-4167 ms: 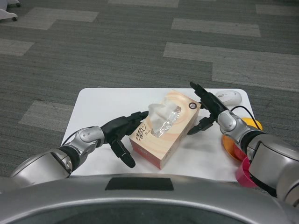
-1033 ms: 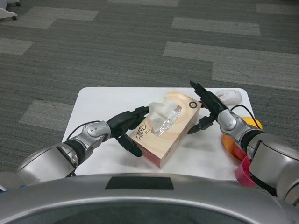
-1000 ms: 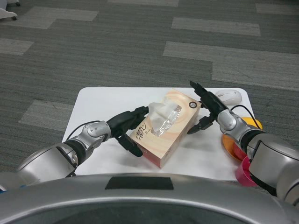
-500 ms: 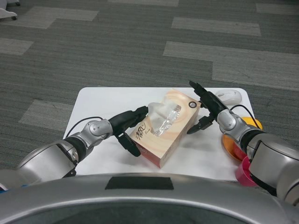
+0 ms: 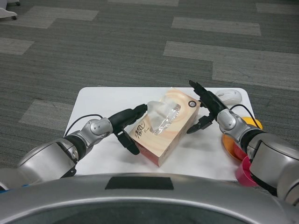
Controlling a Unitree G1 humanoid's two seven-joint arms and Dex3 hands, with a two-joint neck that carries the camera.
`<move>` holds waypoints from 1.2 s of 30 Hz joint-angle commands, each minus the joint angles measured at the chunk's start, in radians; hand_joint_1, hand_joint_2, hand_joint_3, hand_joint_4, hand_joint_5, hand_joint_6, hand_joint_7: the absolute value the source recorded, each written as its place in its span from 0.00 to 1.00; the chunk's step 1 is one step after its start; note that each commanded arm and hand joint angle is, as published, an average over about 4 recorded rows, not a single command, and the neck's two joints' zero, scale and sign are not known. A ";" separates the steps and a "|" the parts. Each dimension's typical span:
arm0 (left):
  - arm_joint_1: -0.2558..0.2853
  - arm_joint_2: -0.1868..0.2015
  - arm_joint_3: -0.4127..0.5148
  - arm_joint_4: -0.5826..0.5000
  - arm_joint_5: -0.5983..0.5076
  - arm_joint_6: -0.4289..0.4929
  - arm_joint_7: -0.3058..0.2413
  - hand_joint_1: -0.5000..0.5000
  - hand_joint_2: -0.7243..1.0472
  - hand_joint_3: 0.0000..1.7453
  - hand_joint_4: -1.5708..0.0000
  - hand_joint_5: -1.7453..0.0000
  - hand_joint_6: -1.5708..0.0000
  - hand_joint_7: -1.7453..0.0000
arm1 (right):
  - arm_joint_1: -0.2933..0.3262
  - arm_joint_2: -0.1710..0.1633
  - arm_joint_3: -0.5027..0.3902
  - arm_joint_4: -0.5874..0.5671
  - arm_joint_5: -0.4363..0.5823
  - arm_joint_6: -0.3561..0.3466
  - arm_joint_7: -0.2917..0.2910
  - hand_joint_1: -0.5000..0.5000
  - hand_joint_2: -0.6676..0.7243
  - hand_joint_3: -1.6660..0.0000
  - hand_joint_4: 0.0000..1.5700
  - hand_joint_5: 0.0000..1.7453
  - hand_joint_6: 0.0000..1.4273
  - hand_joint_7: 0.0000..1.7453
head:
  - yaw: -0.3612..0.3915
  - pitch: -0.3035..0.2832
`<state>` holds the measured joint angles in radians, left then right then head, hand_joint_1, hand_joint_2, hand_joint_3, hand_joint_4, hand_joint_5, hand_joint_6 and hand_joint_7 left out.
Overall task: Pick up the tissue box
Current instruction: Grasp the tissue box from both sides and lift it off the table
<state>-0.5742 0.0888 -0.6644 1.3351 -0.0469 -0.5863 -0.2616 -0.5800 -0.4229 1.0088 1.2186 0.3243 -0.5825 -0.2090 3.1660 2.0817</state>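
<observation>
The tissue box is peach and orange, with a white tissue sticking out of its top. It lies at an angle in the middle of the white table. My left hand presses its fingers flat against the box's near-left side. My right hand presses against the far-right end, its fingers spread over the top corner. The box is clamped between the two hands, and its left end looks slightly raised.
A white computer mouse lies at the table's back right, just behind my right hand. An orange and yellow object and a pink one sit at the right edge, under my right forearm. Grey carpet surrounds the table.
My left hand has slid up and in along the box's left side. The box has shifted slightly up and away. The right hand has hardly moved.
</observation>
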 commanded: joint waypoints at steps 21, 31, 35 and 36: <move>-0.006 0.003 0.066 -0.004 -0.006 -0.155 0.017 1.00 0.65 0.05 0.95 1.00 1.00 1.00 | -0.014 0.004 -0.012 -0.050 0.006 -0.015 -0.004 0.04 0.36 0.90 0.45 0.22 0.00 0.02 | -0.004 0.004; 0.006 0.003 0.106 -0.016 -0.029 -0.156 0.005 1.00 0.65 0.05 0.95 1.00 1.00 1.00 | -0.008 0.001 -0.020 -0.075 0.007 -0.019 -0.004 0.04 0.36 0.90 0.44 0.22 0.00 0.04 | -0.002 0.006; 0.012 0.003 0.125 -0.016 -0.039 -0.156 -0.002 1.00 0.65 0.05 0.95 1.00 1.00 1.00 | -0.001 -0.001 -0.035 -0.095 0.007 -0.019 0.000 0.04 0.31 0.90 0.38 0.21 0.00 0.03 | -0.003 0.008; 0.014 0.003 0.128 -0.016 -0.041 -0.156 -0.004 1.00 0.65 0.05 0.95 1.00 1.00 1.00 | 0.000 -0.002 -0.040 -0.100 0.007 -0.020 0.001 0.04 0.30 0.90 0.37 0.19 0.00 0.02 | -0.002 0.008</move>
<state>-0.5658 0.0927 -0.5521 1.3337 -0.0680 -0.7271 -0.2649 -0.5788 -0.4461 0.9759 1.1513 0.3325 -0.5815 -0.2246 3.1634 2.0894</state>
